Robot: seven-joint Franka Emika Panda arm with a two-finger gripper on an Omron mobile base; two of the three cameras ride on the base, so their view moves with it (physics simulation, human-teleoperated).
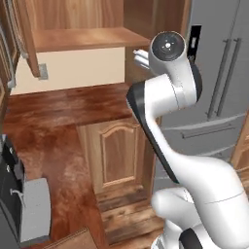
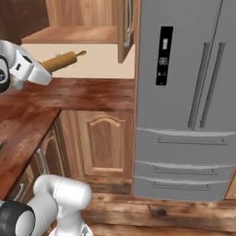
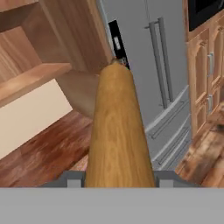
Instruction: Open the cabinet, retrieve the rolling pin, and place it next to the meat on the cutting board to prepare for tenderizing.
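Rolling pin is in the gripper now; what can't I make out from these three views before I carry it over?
- Rolling pin: near end hidden by the white hand in the right base view; the hand view cuts it off at the bottom.
- Gripper fingers: hidden behind the arm in the left base view.
- Cabinet interior: cropped by the top edge.
- Cutting board and meat: outside every frame.

White arm bent upward at the elbow, end effector [image 3: 117, 183] clamped on the rolling pin [image 3: 117, 131]
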